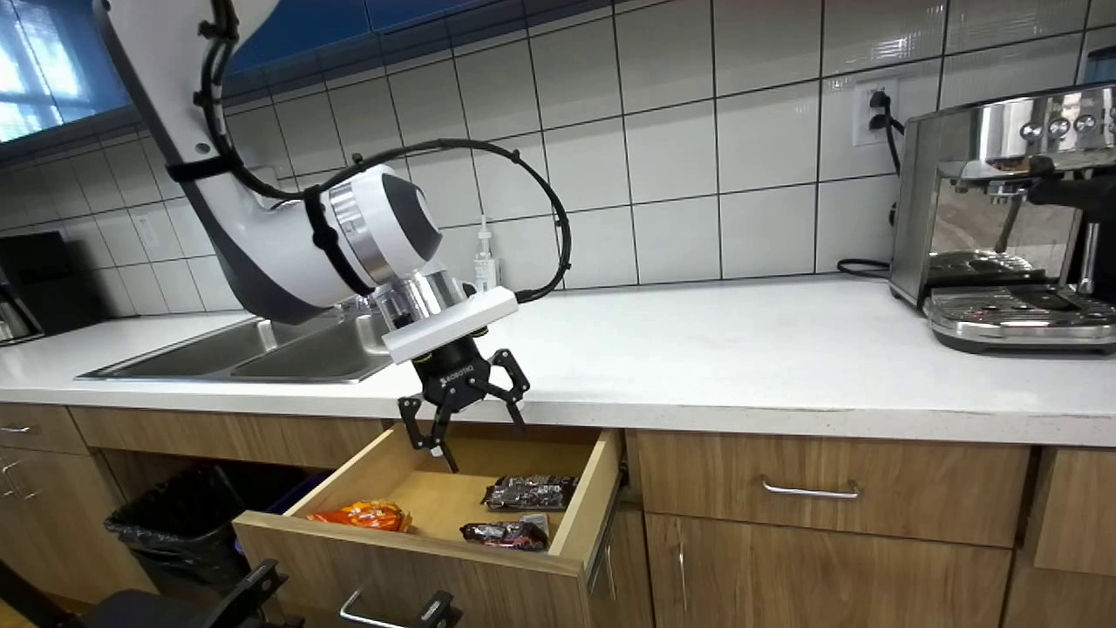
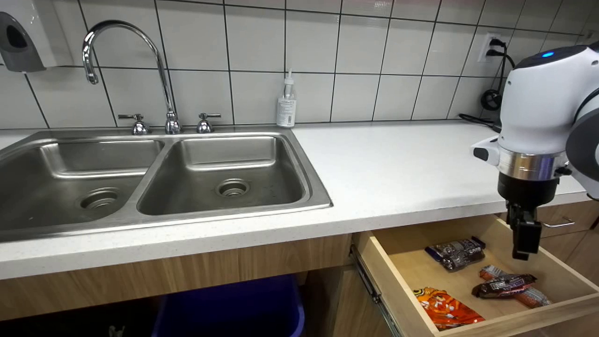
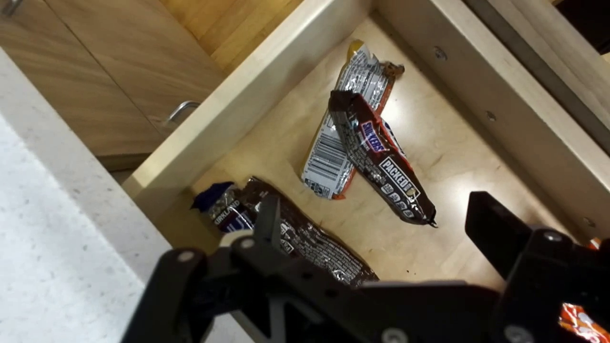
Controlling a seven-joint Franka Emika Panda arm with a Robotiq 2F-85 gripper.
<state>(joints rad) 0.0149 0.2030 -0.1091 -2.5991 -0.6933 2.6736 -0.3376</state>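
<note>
Black gripper (image 1: 487, 447) spread wide, holding nothing, above a pulled-out drawer (image 1: 471, 580).
Below the gripper, framed between its fingers in the wrist view, lies a Snickers packet (image 3: 376, 159); its long axis runs aslant to the line joining the fingertips, one end pointing back toward the gripper. It rests across a silver-backed packet (image 3: 329, 157). A Kirkland packet (image 3: 324, 247) shows partly behind one finger, an orange packet (image 3: 584, 322) beyond the opposite finger.

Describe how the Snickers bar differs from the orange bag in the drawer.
Color: the Snickers bar is mostly dark brown; the orange bag is bright orange-red. Shape: the Snickers bar is long and narrow; the orange bag is broader. Pose: the Snickers bar lies across another wrapped bar; the orange bag lies by itself. Both lie in the open drawer.
</note>
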